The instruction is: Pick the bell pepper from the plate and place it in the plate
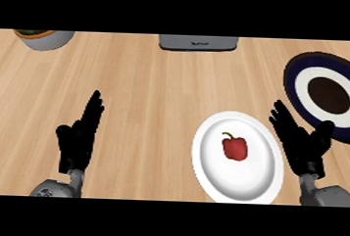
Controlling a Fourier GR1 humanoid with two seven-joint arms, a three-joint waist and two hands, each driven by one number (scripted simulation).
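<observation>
Your open right hand (301,144) flanks the white oval plate (205,160) holding the red bell pepper (236,147), ready to grasp; your left hand (79,136) rests open.

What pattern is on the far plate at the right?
Dark blue plate with a white ring around a dark brown centre; head view.

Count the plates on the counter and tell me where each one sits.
2. A white plate holding the red bell pepper lies near the right hand. A dark blue plate with a white ring sits at the right edge, partly cut off.
</observation>
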